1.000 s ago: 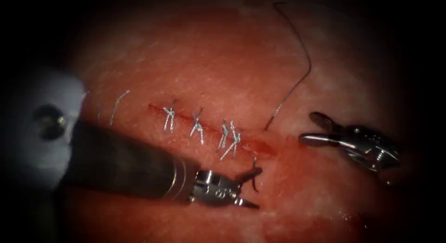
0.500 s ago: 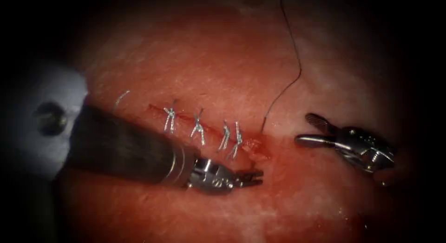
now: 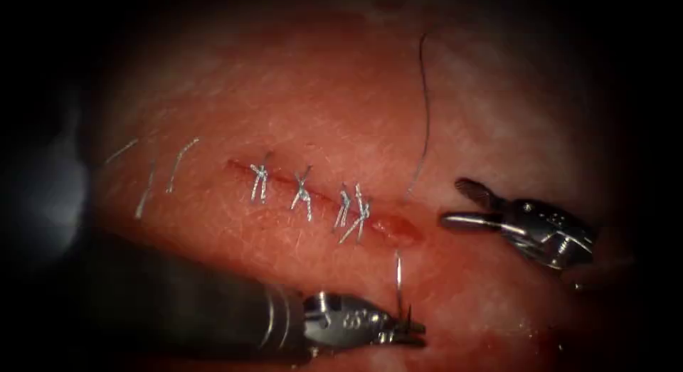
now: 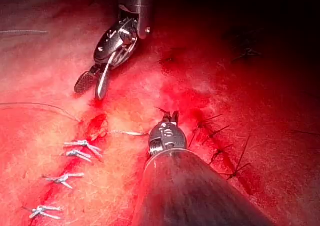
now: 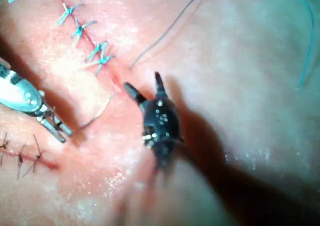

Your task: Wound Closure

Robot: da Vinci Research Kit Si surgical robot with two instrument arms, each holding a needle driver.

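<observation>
The cut [image 3: 395,230] stays unclosed at its right end, past the last stitch. My left tool [image 3: 411,333] lies below the cut, jaws shut on the thin curved needle [image 3: 398,283] near its tip. The needle rises from the jaws to the tissue [image 3: 498,116] just below the cut, where its tail end still touches. It also appears as a silvery needle [image 4: 127,133] beside my left tool [image 4: 170,117], and as a curved needle [image 5: 97,111]. Dark thread [image 3: 425,109] runs down to the tissue above the cut's open end. My right tool [image 3: 461,201] hovers right of the cut, jaws open and empty, also seen as the right tool [image 5: 143,83].
Several tied stitches [image 3: 304,194] cross the cut left of the open end. Cut ends of thread [image 3: 178,163] lie on the tissue farther left. An older row of dark stitches [image 4: 220,136] sits behind my left tool. Red fluid [image 4: 97,123] wets the wound's open end.
My left tool has moved down and away from the cut, drawing the needle out of the tissue below it. The thread above the cut has straightened. My right tool drifted slightly left.
</observation>
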